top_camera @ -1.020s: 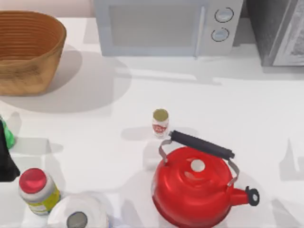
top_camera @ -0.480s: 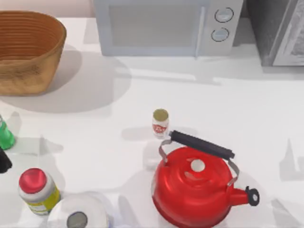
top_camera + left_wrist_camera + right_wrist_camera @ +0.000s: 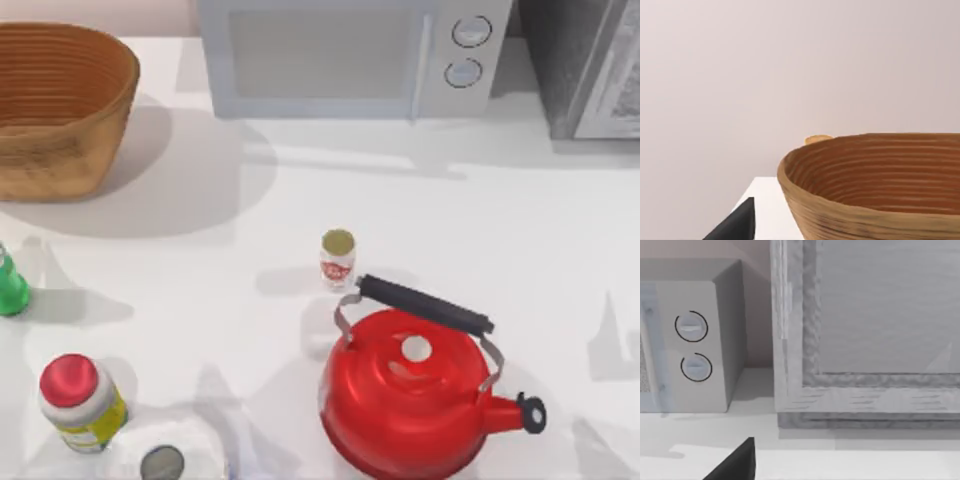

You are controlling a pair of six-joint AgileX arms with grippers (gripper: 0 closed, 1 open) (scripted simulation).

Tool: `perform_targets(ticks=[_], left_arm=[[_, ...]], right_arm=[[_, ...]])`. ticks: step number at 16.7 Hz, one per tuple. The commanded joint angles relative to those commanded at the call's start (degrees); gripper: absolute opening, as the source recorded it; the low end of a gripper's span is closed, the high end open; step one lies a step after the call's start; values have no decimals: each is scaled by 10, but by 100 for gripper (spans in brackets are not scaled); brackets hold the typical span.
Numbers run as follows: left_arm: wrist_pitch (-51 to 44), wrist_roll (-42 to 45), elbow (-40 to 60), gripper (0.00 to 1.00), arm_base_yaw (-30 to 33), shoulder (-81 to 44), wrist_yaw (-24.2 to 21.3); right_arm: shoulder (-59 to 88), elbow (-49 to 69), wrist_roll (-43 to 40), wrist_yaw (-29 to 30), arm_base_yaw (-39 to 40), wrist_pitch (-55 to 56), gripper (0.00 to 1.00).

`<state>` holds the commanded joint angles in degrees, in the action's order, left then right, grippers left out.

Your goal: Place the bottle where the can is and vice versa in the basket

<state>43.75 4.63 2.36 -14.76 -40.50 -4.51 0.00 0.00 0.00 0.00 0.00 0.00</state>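
Note:
The small green bottle (image 3: 10, 286) stands upright at the table's far left edge, partly cut off by the top view. The tiny white can (image 3: 338, 259) with a red label and olive-gold top stands near the middle, just behind the kettle's handle. The tan wicker basket (image 3: 62, 110) sits at the back left; its ribbed wall (image 3: 875, 200) looms close in the left wrist view. A dark part of my left gripper (image 3: 735, 225) shows there, in front of the basket and holding nothing that I can see. A dark part of my right gripper (image 3: 735, 463) faces the back appliances.
A big red kettle (image 3: 410, 395) stands front centre-right. A white jar with a red cap (image 3: 80, 400) and a white roll (image 3: 165, 455) sit front left. A microwave (image 3: 340, 55) and a grey appliance (image 3: 590, 65) line the back edge.
My left arm's dark shape has drawn back out of the top view's left edge. The green bottle stands uncovered. Can, kettle and basket have not moved.

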Motion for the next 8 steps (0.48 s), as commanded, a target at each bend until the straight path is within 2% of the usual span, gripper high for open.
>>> perform_targets(ticks=[4, 8], left_arm=[[159, 11, -3, 100, -22, -222, -39], [236, 12, -9, 100, -15, -397, -78]], right_arm=[[0, 0, 0, 0, 0, 0, 100], [0, 0, 0, 0, 0, 0, 100]])
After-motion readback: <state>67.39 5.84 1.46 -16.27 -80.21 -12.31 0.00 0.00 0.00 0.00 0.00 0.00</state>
